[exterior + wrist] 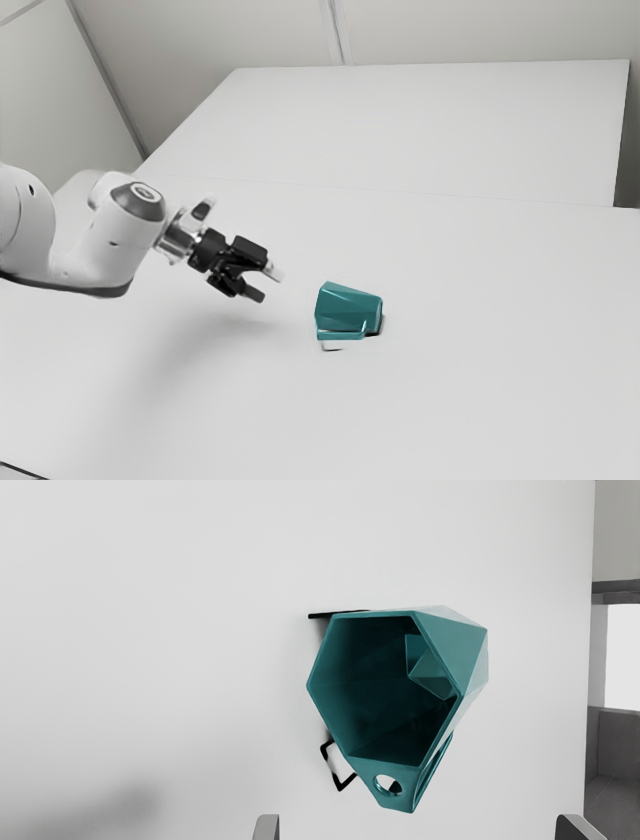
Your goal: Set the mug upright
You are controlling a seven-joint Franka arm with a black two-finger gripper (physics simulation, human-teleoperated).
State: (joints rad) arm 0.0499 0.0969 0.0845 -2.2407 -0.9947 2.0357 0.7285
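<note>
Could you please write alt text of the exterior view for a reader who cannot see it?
A teal faceted mug lies on its side on a white table. A white robot arm reaches in from the exterior view's left, its open black gripper short of the mug.

The mug [347, 308] is plain teal, darkest inside; the counter [470, 260] is plain pale grey. The arm [95, 240] is white with grey parts, the tool [261, 283] mostly black.
</note>
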